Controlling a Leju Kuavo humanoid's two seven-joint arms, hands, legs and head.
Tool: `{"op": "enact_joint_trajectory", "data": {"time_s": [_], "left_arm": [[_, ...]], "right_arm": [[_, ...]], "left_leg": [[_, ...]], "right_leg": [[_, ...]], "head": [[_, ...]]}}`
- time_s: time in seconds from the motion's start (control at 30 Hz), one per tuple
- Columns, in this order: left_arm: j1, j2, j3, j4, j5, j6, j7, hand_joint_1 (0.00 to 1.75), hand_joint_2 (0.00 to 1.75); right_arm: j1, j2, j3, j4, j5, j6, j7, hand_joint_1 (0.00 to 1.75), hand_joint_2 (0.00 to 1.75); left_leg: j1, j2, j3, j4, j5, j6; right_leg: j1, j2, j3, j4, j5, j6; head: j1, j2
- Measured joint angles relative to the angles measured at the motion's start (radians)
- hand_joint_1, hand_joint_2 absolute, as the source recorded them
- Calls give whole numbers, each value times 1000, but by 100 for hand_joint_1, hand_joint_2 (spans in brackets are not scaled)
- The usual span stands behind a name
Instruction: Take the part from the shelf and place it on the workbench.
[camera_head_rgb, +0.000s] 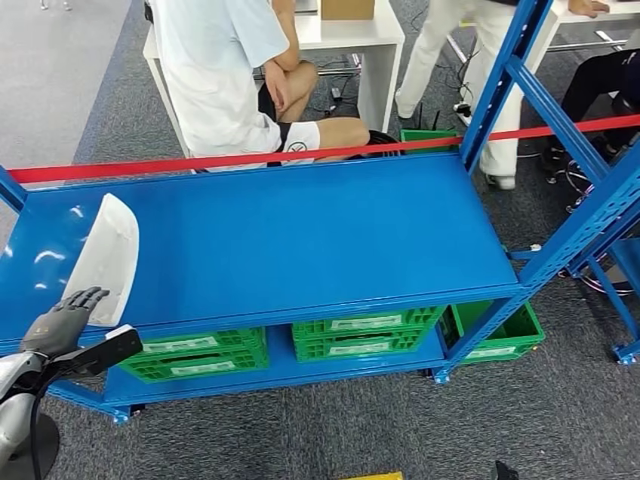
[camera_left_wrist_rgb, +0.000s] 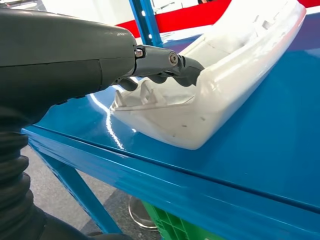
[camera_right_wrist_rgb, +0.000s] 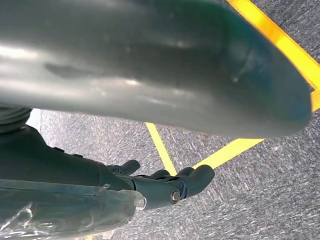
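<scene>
Your left hand (camera_head_rgb: 64, 322) hovers at the near end of the long white moulded plastic part (camera_head_rgb: 106, 258), which lies flat on the glossy blue metal shelf (camera_head_rgb: 302, 230) close to its front left edge; in the left wrist view the dark fingers (camera_left_wrist_rgb: 177, 67) reach over the part's raised rim (camera_left_wrist_rgb: 211, 85) and seem to touch it, but you cannot tell whether they have closed round it; treat the grasp as unproven. The risk, as you should judge it: the part is long and the hand meets it at one end only, so a lift may let the far end sag, pivot or drag on the slick surface, and a weak hold could drop it over the nearby edge to the grey carpet (camera_head_rgb: 302, 430). Your right hand (camera_right_wrist_rgb: 166, 185) hangs over the carpet and yellow floor tape (camera_right_wrist_rgb: 241, 145), fingers loosely curled, holding nothing. Green plastic crates (camera_head_rgb: 362, 335) sit on the lower level beneath; their contents are hidden. A seated person (camera_head_rgb: 226, 70) is beyond the red barrier tape (camera_head_rgb: 226, 160).
</scene>
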Motion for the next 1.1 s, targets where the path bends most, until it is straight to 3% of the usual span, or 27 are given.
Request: {"op": "enact_joint_trajectory", "data": {"time_s": [0.5,1.1], "left_arm": [[-22,0,-11,6,3,-5,-14,0,175],[-8,14,-15,6,19,-6,-21,0,175]], "right_arm": [[0,0,-2,-1,-3,0,-2,0,0],[-2,0,-75,-3,-68,0,-29,0,0]], "left_leg": [[0,0,0,0,0,0],[0,0,0,0,0,0]], "right_leg": [[0,0,0,0,0,0],[0,0,0,0,0,0]], "head": [[0,0],[0,0]]}}
